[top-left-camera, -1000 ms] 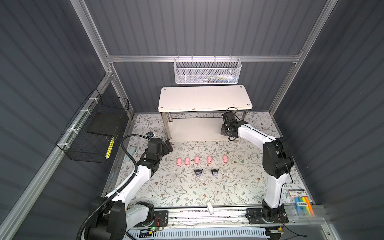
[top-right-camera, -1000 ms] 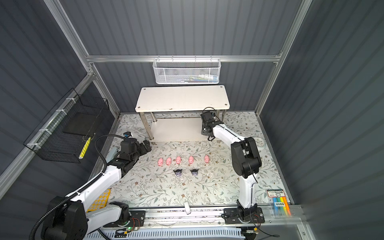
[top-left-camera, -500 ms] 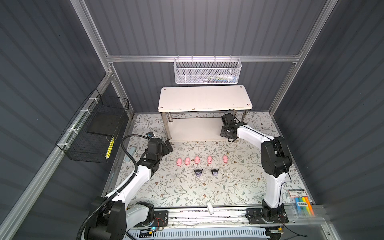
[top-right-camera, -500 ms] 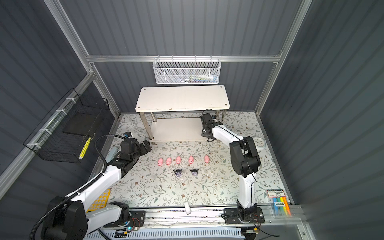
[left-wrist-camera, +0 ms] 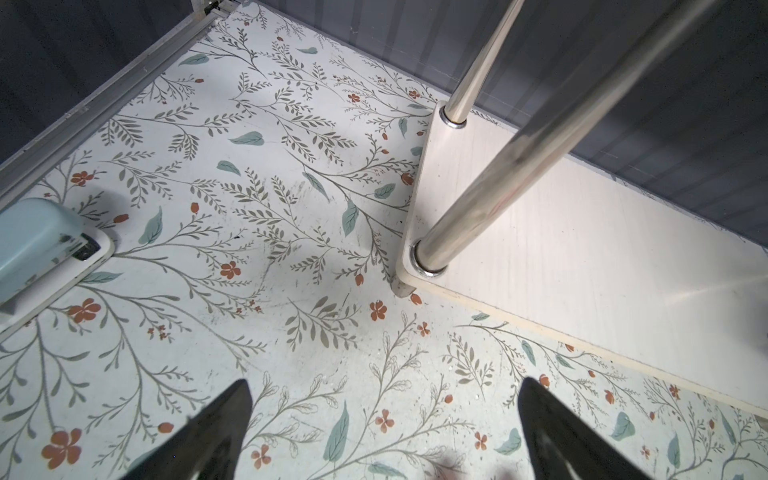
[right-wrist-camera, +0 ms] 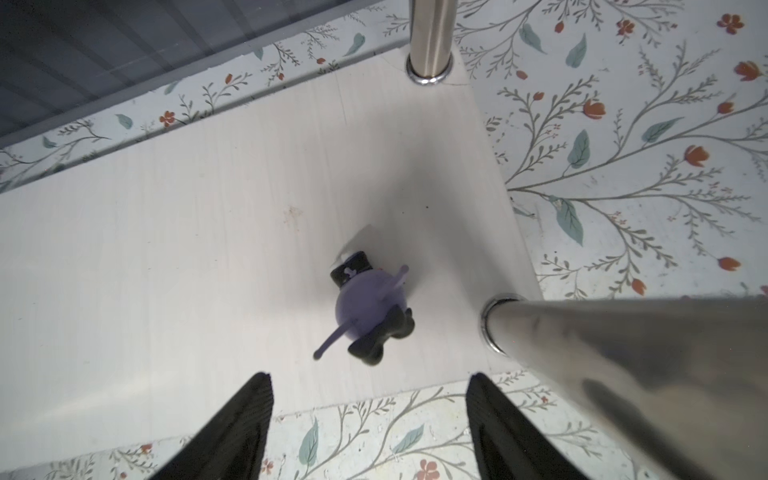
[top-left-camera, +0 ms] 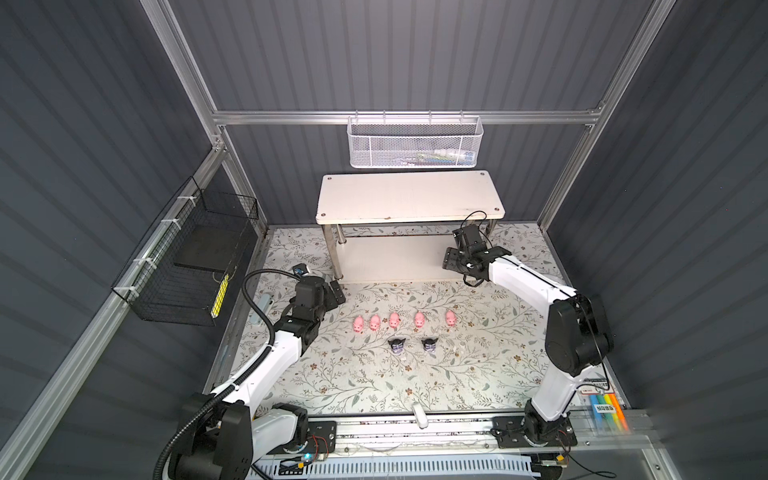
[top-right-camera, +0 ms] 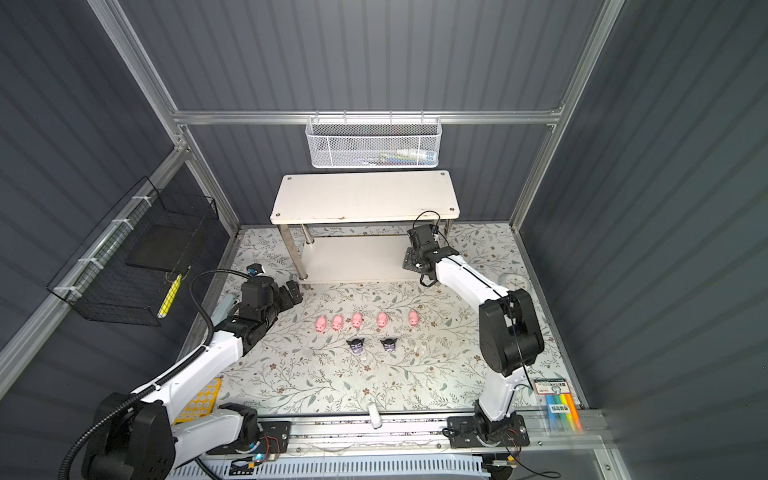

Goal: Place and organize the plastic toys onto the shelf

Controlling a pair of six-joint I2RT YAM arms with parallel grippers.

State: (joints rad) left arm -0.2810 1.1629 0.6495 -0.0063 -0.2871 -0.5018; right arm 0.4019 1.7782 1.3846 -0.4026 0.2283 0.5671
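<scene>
The shelf [top-left-camera: 409, 199] [top-right-camera: 365, 197] stands at the back of the floral mat. On its lower board [right-wrist-camera: 166, 249], near the right front leg, one black-and-purple toy [right-wrist-camera: 368, 309] lies on its own. My right gripper [right-wrist-camera: 370, 386] [top-left-camera: 452, 262] is open just in front of that toy, over the board's edge, and does not touch it. Several pink pigs [top-left-camera: 395, 320] stand in a row mid-mat, with two dark figures [top-left-camera: 397, 345] [top-left-camera: 429, 345] in front of them. My left gripper [left-wrist-camera: 384, 390] [top-left-camera: 336, 291] is open and empty over the mat by the shelf's left front leg.
Chrome legs [right-wrist-camera: 602, 345] [left-wrist-camera: 519, 158] stand close to both grippers. A white mesh basket [top-left-camera: 415, 143] hangs on the back wall and a black wire basket [top-left-camera: 195, 266] on the left wall. A light blue object [left-wrist-camera: 37, 245] lies on the mat at the left, and a marker pack [top-left-camera: 604, 411] at the front right.
My right gripper has opened at the shelf's right end and has shifted slightly towards the front. The left arm and the toys on the mat have not moved.
</scene>
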